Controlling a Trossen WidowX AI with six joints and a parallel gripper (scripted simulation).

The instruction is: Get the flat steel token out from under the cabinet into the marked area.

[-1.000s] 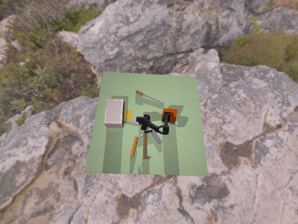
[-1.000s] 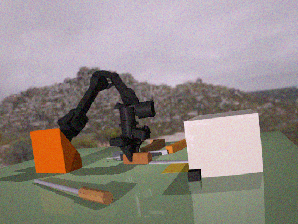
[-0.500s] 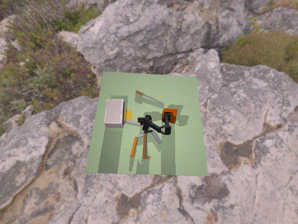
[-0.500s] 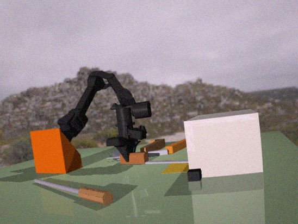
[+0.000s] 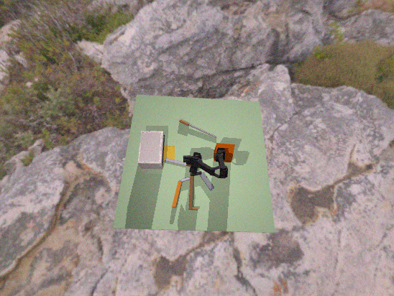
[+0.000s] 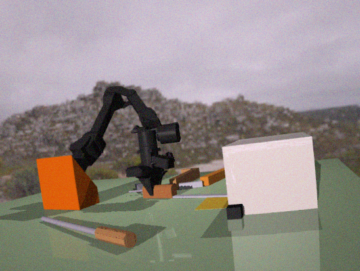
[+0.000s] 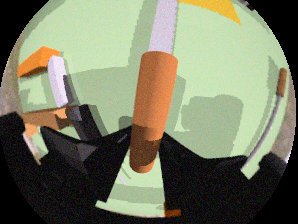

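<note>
My gripper (image 6: 157,193) (image 7: 147,131) points down and is shut on the brown handle (image 6: 167,191) (image 7: 156,85) of a tool with a long pale blade (image 5: 175,162) (image 6: 200,197) (image 7: 163,25). The blade reaches towards the white cabinet (image 5: 151,147) (image 6: 269,177), with its far end at the cabinet's front edge; whether it goes under is hidden. The yellow marked area (image 5: 170,151) (image 6: 209,204) (image 7: 215,7) lies in front of the cabinet, beside the blade. A small black block, which may be the token, can be made out by the cabinet's corner in the exterior view.
A second brown-handled rod (image 5: 184,123) (image 6: 115,237) (image 7: 282,82) lies off to one side. On the other side lie an orange-handled tool (image 5: 177,194) (image 6: 213,177), a brown L-shaped stick (image 5: 191,194) and a grey bar (image 5: 207,181). An orange block (image 5: 230,151) (image 6: 59,184) stands by the arm's base.
</note>
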